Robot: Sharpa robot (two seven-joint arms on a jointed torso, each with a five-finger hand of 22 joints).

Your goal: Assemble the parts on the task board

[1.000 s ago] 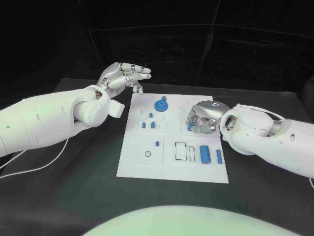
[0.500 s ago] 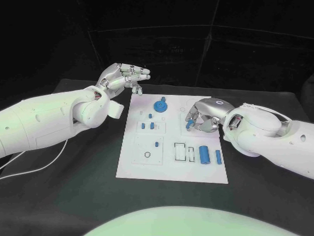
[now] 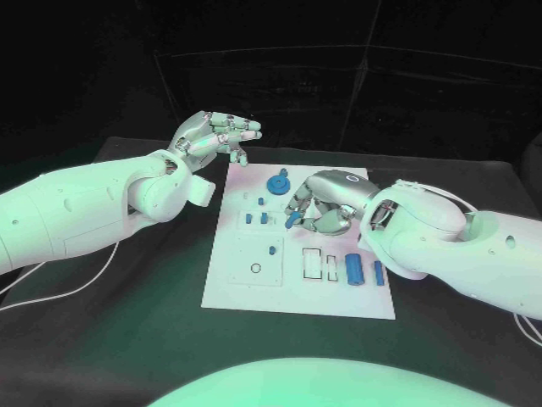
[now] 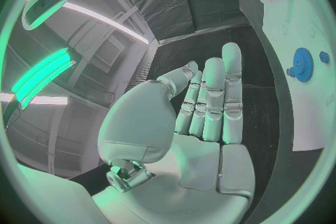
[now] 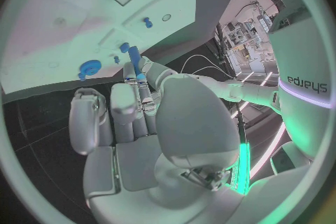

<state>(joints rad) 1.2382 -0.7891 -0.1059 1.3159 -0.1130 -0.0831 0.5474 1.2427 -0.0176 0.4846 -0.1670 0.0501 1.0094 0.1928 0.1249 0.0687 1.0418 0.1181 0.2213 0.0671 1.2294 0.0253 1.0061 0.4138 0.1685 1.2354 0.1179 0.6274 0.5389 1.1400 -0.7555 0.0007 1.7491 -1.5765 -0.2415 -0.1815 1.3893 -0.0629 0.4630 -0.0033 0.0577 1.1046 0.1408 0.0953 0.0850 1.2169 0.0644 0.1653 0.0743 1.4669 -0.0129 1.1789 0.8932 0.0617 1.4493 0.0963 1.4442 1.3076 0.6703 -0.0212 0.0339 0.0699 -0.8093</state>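
The right hand point(image 3: 317, 206) has slid left over the task board point(image 3: 248, 284), pinching a blue peg point(image 5: 134, 56) — left hand point(image 3: 213, 134) empty, fingers apart.

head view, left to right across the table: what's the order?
left robot hand raised at the board's far left corner → blue gear on the task board → right robot hand pinching a blue peg → two blue cylinders near the board's right edge.

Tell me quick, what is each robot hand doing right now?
Left hand: open, holding nothing, raised beside the board's far corner.
Right hand: pinching a small blue peg over the board.
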